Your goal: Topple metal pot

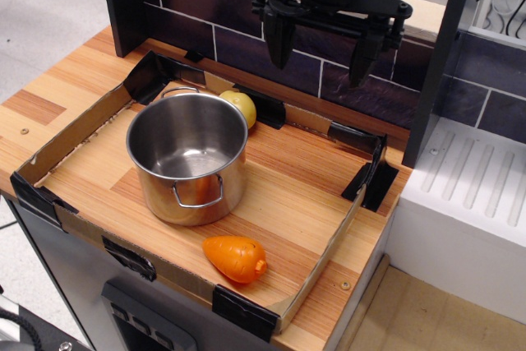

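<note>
The metal pot [189, 158] stands upright on the wooden counter inside a low cardboard border, left of centre. It is shiny steel, empty, with one wire loop handle facing the front and another at the back. An orange carrot toy [236, 257] lies in front of it to the right. My gripper [320, 53] hangs above the back of the counter, up and to the right of the pot, well clear of it. Its two black fingers [279, 39] are spread wide apart and hold nothing.
A yellow-green round fruit toy [239, 106] sits just behind the pot, touching or nearly touching it. The low cardboard wall [74, 133] with black taped corners rings the work area. A dark tiled backsplash [238, 22] stands behind. A white sink drainer [468, 187] lies at the right.
</note>
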Robot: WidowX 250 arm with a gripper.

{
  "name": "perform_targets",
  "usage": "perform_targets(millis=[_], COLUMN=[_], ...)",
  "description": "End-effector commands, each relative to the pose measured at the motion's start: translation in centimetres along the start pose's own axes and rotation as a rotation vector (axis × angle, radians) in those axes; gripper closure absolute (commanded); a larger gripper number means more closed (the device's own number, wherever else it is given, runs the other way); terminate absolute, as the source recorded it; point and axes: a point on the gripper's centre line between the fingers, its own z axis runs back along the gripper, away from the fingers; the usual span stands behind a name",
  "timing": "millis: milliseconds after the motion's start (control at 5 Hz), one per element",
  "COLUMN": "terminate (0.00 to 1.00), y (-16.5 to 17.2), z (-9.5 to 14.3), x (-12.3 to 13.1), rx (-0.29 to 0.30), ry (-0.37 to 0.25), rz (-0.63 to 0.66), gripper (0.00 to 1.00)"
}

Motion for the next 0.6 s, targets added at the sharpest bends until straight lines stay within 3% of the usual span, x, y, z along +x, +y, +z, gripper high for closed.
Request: perform_targets(millis=[0, 200, 400], terminate=[0.0, 0.0, 0.0], y=[0.0, 0.29, 0.93], z=[0.0, 0.25, 0.38], x=[0.0, 0.43, 0.92], rx=[0.0, 0.031, 0.036], ry=[0.0, 0.04, 0.042], rz=[0.0, 0.204, 0.432], gripper=[0.0, 0.0, 0.0])
